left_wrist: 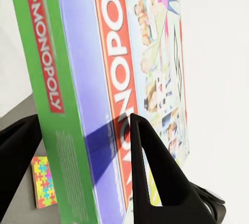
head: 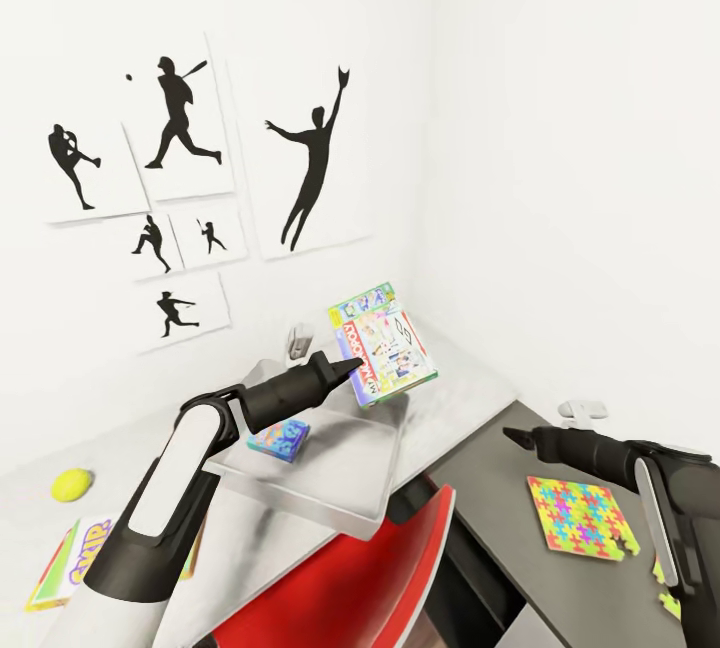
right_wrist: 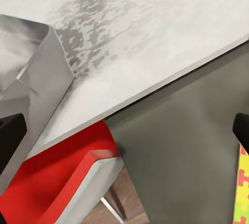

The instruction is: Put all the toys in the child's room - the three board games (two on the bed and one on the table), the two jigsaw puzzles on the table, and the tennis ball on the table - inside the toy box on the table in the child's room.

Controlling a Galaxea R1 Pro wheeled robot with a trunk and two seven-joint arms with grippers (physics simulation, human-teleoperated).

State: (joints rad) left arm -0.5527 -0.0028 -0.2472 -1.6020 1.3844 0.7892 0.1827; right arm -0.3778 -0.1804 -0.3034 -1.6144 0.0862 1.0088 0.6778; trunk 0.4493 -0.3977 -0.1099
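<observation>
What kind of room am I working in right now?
Most likely a child's bedroom or playroom: baseball-player silhouette pictures hang on the white wall, and a desk carries toys, including a jigsaw puzzle, a tennis ball and a Skip-Bo box.

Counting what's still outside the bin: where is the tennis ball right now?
In the head view the tennis ball lies on the pale table at far left, just above the Skip-Bo box, well left of the toy box.

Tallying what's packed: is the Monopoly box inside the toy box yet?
No: the left gripper holds the Monopoly box tilted above the toy box.
</observation>
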